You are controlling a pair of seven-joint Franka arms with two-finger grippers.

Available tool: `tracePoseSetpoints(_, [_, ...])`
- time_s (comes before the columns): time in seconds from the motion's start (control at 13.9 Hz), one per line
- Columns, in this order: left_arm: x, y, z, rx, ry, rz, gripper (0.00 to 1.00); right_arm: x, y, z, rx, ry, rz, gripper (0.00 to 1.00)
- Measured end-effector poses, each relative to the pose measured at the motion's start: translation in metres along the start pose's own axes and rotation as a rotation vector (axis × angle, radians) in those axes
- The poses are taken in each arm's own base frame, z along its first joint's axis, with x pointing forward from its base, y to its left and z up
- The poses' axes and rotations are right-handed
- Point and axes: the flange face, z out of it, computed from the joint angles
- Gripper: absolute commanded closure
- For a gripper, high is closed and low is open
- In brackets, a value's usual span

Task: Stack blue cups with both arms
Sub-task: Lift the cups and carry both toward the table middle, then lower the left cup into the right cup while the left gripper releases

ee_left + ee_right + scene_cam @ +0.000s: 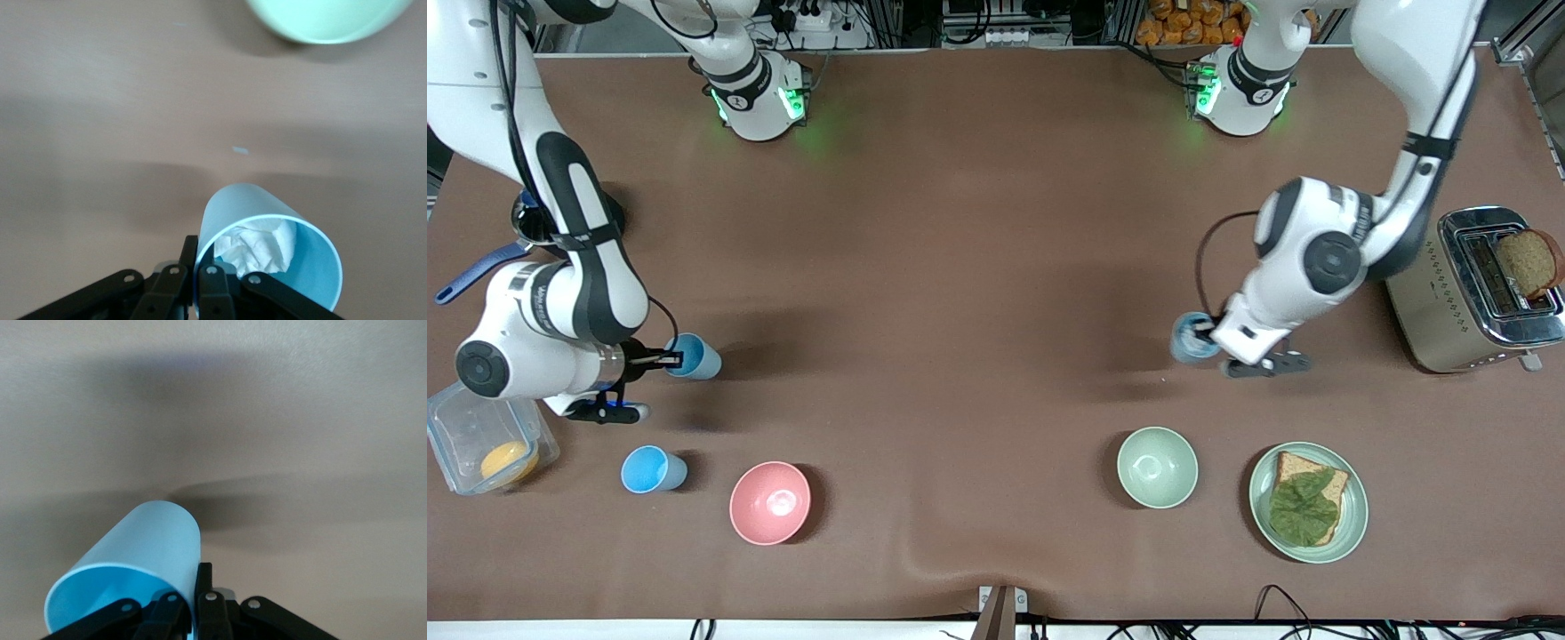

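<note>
My right gripper (672,360) is shut on the rim of the sky blue cup (695,356), one finger inside and one outside, and holds it tilted low over the table at the right arm's end. The right wrist view shows this cup (137,563) empty in the gripper (197,581). My left gripper (1203,337) is shut on the rim of the paler grey-blue cup (1188,338), tilted well above the table some way from the toaster. The left wrist view shows this cup (267,233), with crumpled white paper inside, in the gripper (198,252).
A deeper blue cup (653,469) and a pink bowl (770,502) stand near the front camera. A green bowl (1157,467), a plate (1352,524) with bread and lettuce, a toaster (1467,293) and a clear box (463,427) with an orange are also here.
</note>
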Motion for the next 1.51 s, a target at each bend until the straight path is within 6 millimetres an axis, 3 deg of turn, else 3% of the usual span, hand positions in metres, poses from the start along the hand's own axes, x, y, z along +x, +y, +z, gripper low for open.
tracePoseSetpoints(0.29, [-0.069, 0.132, -0.011, -0.046, 0.0, -0.113, 1.0, -0.02, -0.011, -0.051, -0.002, 0.001, -0.016, 1.0])
tracePoseSetpoints(0.43, [-0.111, 0.195, 0.003, -0.057, -0.028, -0.162, 1.0, -0.032, -0.033, -0.071, -0.007, -0.016, -0.017, 1.0])
tracePoseSetpoints(0.58, [-0.16, 0.258, 0.031, -0.053, -0.069, -0.192, 1.0, -0.043, -0.069, -0.087, -0.019, -0.032, 0.007, 1.0])
tracePoseSetpoints(0.65, [-0.176, 0.28, 0.046, -0.043, -0.077, -0.196, 1.0, -0.05, -0.089, -0.094, -0.01, -0.041, 0.017, 1.0])
tracePoseSetpoints(0.79, [-0.191, 0.301, 0.076, -0.016, -0.076, -0.196, 1.0, -0.065, -0.116, -0.108, 0.045, -0.062, 0.024, 1.0])
tracePoseSetpoints(1.01, [-0.186, 0.304, 0.104, -0.005, -0.088, -0.207, 1.0, -0.08, -0.129, -0.126, 0.088, -0.088, 0.056, 1.0])
tracePoseSetpoints(1.08, [-0.186, 0.304, 0.109, -0.01, -0.09, -0.208, 0.84, -0.084, -0.138, -0.131, 0.09, -0.091, 0.072, 1.0])
tracePoseSetpoints(1.15, [-0.187, 0.305, 0.113, -0.014, -0.09, -0.207, 0.34, -0.089, -0.153, -0.136, 0.088, -0.091, 0.088, 1.0])
tracePoseSetpoints(1.22, [-0.187, 0.306, 0.115, -0.014, -0.086, -0.207, 0.0, -0.095, -0.171, -0.139, 0.083, -0.089, 0.102, 1.0])
tracePoseSetpoints(1.37, [-0.182, 0.306, 0.112, -0.022, -0.076, -0.212, 0.0, -0.11, -0.212, -0.145, 0.089, -0.088, 0.143, 1.0])
tracePoseSetpoints(1.51, [-0.17, 0.307, 0.097, -0.046, -0.056, -0.224, 0.0, -0.123, -0.248, -0.149, 0.092, -0.09, 0.184, 1.0])
